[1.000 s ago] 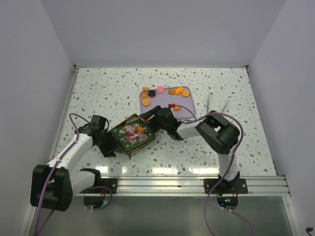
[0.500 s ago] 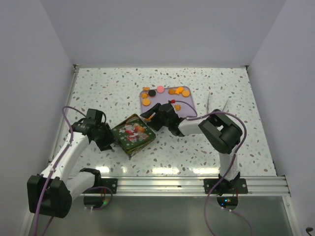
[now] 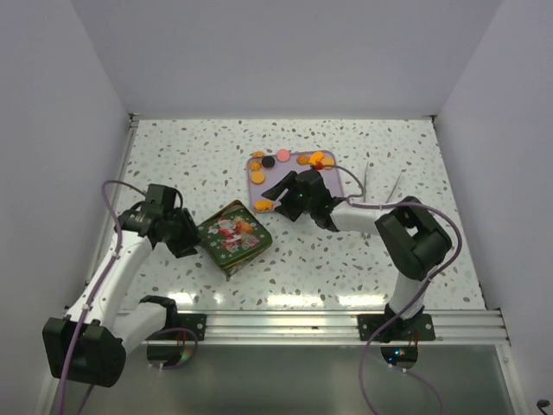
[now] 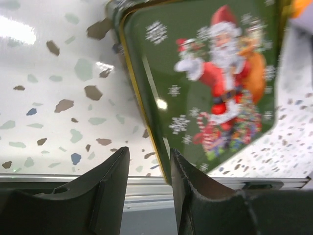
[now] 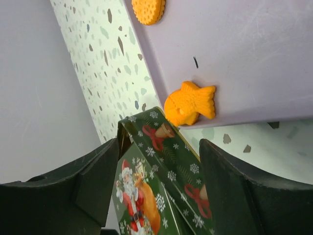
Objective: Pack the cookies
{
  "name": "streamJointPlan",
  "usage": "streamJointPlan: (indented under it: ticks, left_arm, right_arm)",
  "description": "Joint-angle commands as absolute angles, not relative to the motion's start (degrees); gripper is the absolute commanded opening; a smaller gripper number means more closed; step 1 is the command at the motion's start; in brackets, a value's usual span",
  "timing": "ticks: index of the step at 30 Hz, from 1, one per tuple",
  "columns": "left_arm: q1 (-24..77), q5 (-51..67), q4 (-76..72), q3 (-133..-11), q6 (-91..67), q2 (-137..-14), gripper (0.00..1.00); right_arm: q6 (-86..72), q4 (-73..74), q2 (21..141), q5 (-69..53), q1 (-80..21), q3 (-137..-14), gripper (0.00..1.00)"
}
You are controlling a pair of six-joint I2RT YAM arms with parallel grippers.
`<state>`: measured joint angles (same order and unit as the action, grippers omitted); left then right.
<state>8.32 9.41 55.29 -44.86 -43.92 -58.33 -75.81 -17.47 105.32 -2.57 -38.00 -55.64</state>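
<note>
Cookies (image 3: 257, 177): scattered on the lavender tray (image 5: 244, 58), just beyond the Santa tin (image 3: 233, 235); none visibly packed.
Fish-shaped cookie (image 5: 190, 104): on the tray edge nearest the tin, likely the handiest pick.
Right tool (image 5: 159, 144): spread wide and empty, hanging over the tray's front edge, seemingly lining up on that cookie.
Left tool (image 4: 149, 156): fingers apart, straddling the tin's near-left edge, probably to steady it on the table (image 3: 173, 156).
Unclear: whether the tin's lid is on; whether the left fingers touch the tin; a blurred orange speck at the tin's far corner.
</note>
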Motion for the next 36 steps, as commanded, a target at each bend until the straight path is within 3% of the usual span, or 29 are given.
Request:
streamJointPlan:
  ticks: [1, 19, 36]
  left_arm:
    - [8.3, 10.5, 56.9, -52.5, -43.8, -55.9, 0.44]
    - [10.4, 17.2, 49.0, -45.2, -42.7, -55.5, 0.43]
    - [19.9, 13.1, 42.3, -42.0, -49.7, -60.4, 0.40]
  right_arm:
    - [-71.2, -12.0, 99.4, -4.0, -37.1, -54.1, 0.70]
    - [-74.4, -5.1, 85.5, -16.0, -40.3, -43.8, 0.63]
    - [-75.1, -6.4, 86.0, -17.8, -42.5, -41.0, 0.49]
